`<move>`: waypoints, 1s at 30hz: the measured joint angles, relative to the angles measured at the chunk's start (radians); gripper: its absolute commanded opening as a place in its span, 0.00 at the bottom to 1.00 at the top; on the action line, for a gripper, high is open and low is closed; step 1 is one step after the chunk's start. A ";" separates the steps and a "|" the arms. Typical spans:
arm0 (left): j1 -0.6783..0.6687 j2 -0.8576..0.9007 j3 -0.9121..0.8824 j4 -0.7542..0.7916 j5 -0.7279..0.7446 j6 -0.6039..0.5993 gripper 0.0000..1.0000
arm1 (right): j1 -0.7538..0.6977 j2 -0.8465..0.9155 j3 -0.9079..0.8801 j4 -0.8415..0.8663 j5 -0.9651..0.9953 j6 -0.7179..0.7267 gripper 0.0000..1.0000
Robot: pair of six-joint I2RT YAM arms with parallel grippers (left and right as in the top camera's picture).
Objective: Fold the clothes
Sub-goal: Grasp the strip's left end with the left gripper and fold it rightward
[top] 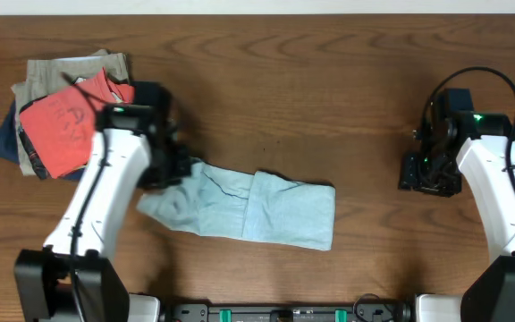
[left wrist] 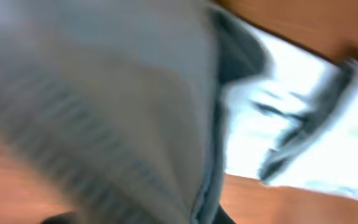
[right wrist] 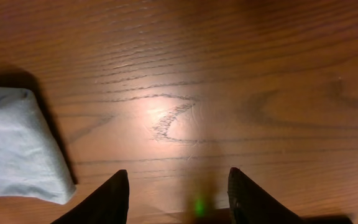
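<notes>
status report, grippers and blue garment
Left gripper at left end of light-blue garment, grip unclear. Right gripper open over bare wood. Garment a long strip. Clothes pile apart, far left.

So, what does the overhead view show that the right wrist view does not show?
Only the overhead view shows the whole light-blue garment stretched across the table, the left arm over its left end, and the pile of folded clothes at the far left. Only the right wrist view shows that the right end effector is open, above bare wood. Both show the wooden table and at least a corner of that garment.
</notes>
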 measured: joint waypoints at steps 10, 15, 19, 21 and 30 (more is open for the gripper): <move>-0.418 -0.001 0.001 0.214 0.134 -0.160 0.10 | -0.002 0.000 0.000 0.003 0.000 -0.004 0.55; -0.574 0.002 0.002 0.310 0.154 -0.236 0.10 | -0.002 0.000 0.000 0.006 0.000 -0.004 0.55; -0.638 0.035 0.002 0.332 0.156 -0.272 0.48 | -0.002 0.000 0.000 0.008 0.000 -0.004 0.58; -0.661 0.061 0.002 0.352 0.157 -0.287 0.74 | -0.002 0.000 0.000 0.009 0.000 -0.004 0.59; -0.664 0.071 0.002 0.373 0.172 -0.241 0.85 | -0.002 0.000 0.000 0.009 0.000 -0.004 0.64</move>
